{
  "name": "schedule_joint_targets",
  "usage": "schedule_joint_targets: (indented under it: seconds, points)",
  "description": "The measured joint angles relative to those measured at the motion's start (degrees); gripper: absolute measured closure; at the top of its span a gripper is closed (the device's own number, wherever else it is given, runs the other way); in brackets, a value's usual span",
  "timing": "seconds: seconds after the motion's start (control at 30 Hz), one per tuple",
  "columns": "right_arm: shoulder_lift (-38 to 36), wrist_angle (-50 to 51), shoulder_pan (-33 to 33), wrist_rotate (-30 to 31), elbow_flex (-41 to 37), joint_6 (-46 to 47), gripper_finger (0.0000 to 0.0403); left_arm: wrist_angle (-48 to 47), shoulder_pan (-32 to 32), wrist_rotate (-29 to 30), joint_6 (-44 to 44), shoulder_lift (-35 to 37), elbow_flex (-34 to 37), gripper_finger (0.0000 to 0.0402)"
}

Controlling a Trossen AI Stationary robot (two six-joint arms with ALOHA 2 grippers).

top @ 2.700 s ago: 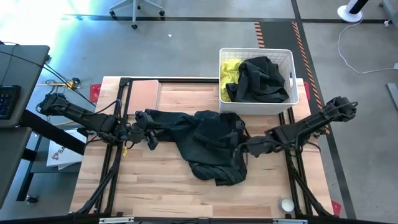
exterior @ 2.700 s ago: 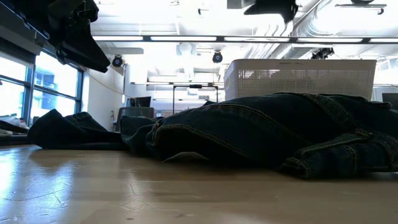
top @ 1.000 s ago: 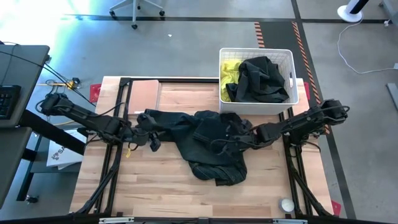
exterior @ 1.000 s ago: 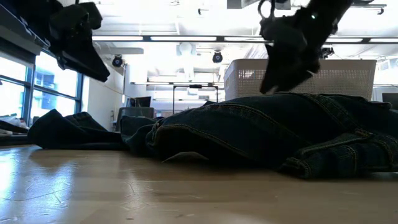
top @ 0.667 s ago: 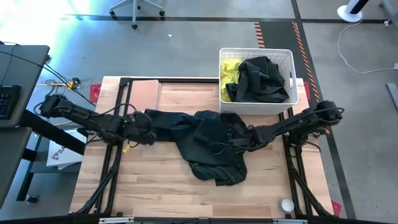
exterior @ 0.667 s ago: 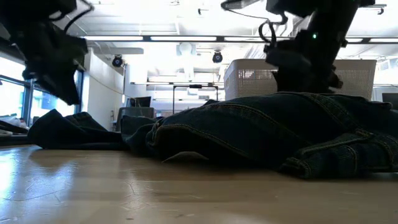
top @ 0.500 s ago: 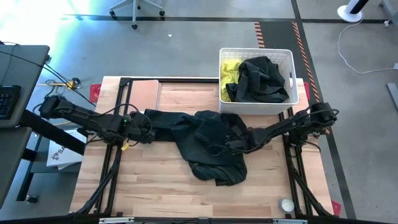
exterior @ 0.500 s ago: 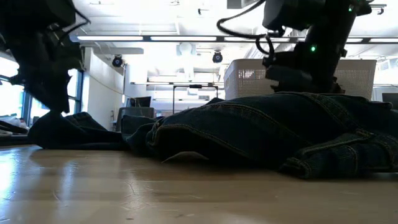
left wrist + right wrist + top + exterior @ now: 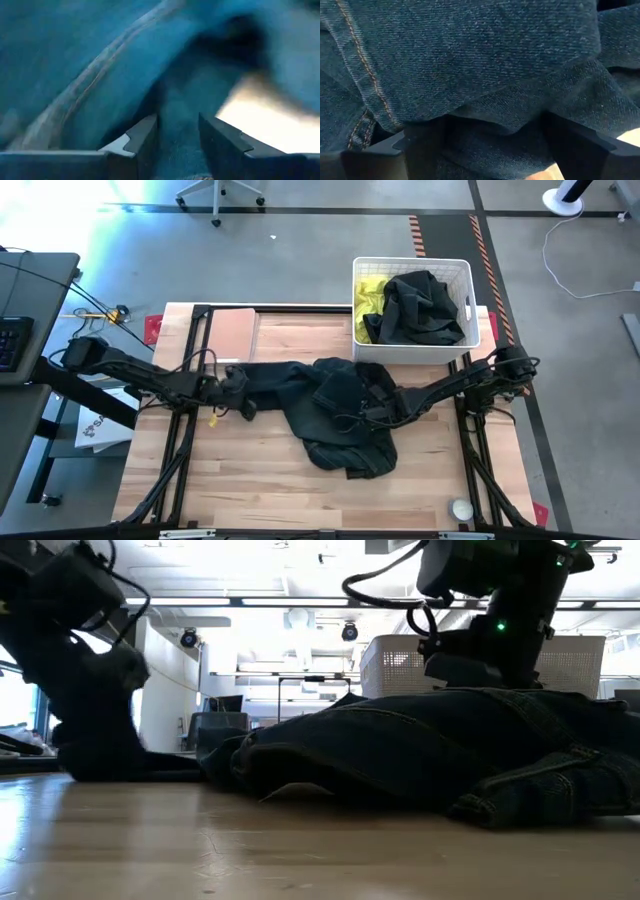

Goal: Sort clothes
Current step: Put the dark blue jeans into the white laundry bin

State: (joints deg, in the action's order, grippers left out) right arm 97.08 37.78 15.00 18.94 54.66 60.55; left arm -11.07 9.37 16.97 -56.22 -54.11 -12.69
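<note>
**user1:** So both arms are going for the dark denim jeans (image 9: 335, 415) sprawled across the middle of the wooden table (image 9: 250, 490). The left gripper (image 9: 238, 387) is sitting down on the end of the leg that stretches out toward its side, and the right gripper (image 9: 375, 417) is pressing into the bunched-up part, probably near the waistband. Makes sense to me: one long floppy garment, so each arm is taking an end to keep it from dragging.

**user2:** Are they actually gripping yet?

**user1:** Left wrist view is showing its fingers (image 9: 142, 140) narrowly parted with denim lying in the gap, so I'd say it's closing in, not pinched yet. Right wrist view has its fingers (image 9: 420, 145) spread wide, straddling a thick fold of denim. Looks like it's setting up the bite.

**user2:** Where's the stuff going?

**user1:** I'm guessing the white basket (image 9: 412, 350) at the far edge of the table, just beyond the jeans. It's already holding a black garment (image 9: 420, 305) with a neon yellow one (image 9: 372, 295) tucked beside it.
</note>
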Motion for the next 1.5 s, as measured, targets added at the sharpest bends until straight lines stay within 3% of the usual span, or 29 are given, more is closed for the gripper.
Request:
schedule_joint_targets:
  seconds: [0.13, 0.27, 0.4, 0.73, 0.87, 1.0, 1.1, 1.23, 1.33, 1.5]
  points:
    - [0.07, -4.60, 0.02, 0.10, -0.05, -2.19, 0.0080, 19.19, 0.00, -1.45, 5.89, 0.00, 4.07, 0.0286]
    - [0.09, -12.45, 0.04, 0.05, -0.07, -5.56, 0.0080, 27.14, 0.00, -1.48, 10.79, 0.00, 4.87, 0.0339]
    - [0.09, -20.43, 0.02, 0.11, -0.07, -8.84, 0.0080, 31.83, 0.00, -1.46, 14.08, 0.00, 4.87, 0.0392]
    - [0.11, -49.06, -0.44, -0.22, -0.07, -23.06, 0.0080, 34.92, -0.04, -1.43, 16.49, 0.02, 4.81, 0.0397]
    - [-0.44, -54.42, -0.83, -2.13, -0.07, -27.38, 0.0080, 33.77, -0.04, -3.70, 19.21, 1.37, 2.52, 0.0396]
    - [-3.41, -52.21, -0.76, -7.14, -0.07, -26.73, 0.0080, 20.37, 0.11, -6.33, 20.40, 4.38, -3.66, 0.0396]
    - [-5.88, -48.78, 0.00, -9.61, -0.03, -27.24, 0.0080, -2.24, 0.80, -4.59, 18.43, 5.70, -11.29, 0.0398]
    - [-7.65, -46.56, 0.96, -7.53, -0.01, -29.51, 0.0080, -28.73, 2.15, -0.99, 12.23, 5.13, -20.60, 0.0399]
    - [-7.64, -46.06, 0.88, -5.83, -0.01, -30.18, 0.0080, -37.94, 2.45, -2.24, 7.10, 4.95, -23.01, 0.0394]
    - [-7.48, -44.42, 0.74, -4.05, -0.01, -30.70, 0.0080, -45.61, 2.49, -5.48, 6.41, 3.80, -21.29, 0.0360]
